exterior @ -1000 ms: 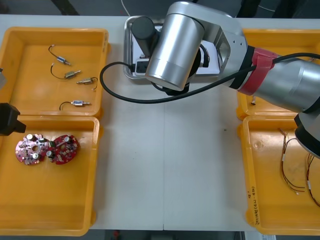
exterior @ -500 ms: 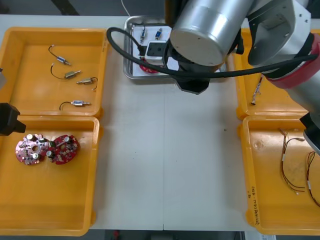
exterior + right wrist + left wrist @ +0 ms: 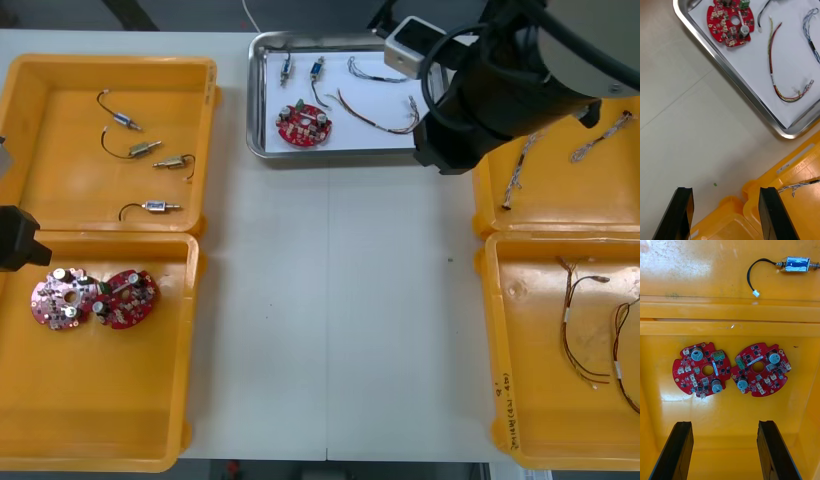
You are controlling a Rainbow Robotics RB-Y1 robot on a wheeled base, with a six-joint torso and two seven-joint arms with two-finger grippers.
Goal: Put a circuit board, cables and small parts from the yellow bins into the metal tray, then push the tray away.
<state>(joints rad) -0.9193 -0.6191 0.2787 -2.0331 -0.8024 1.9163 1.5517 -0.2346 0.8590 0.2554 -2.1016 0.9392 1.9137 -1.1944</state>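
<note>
My right arm [image 3: 500, 95] has swung clear of the shiny metal tray [image 3: 258, 100], jaws released and empty over the pale worktop [image 3: 330, 300]. The round red circuit board [image 3: 303, 126], thin cables [image 3: 770, 60] and small metal parts [image 3: 316, 68] lie inside the tray, already pushed to the worktop's far edge. My left jaws idle, released, above the near-left yellow plastic bin [image 3: 100, 400].

We see a light bench [image 3: 330, 320], pale and plain, crossed by a thin seam [image 3: 328, 300] running from its near edge toward the far one. A tiny dark speck [image 3: 449, 261] sits on it, right of the seam. Beyond the far edge lies dark floor [image 3: 180, 14], where a thin white cord [image 3: 245, 12] curves.
</note>
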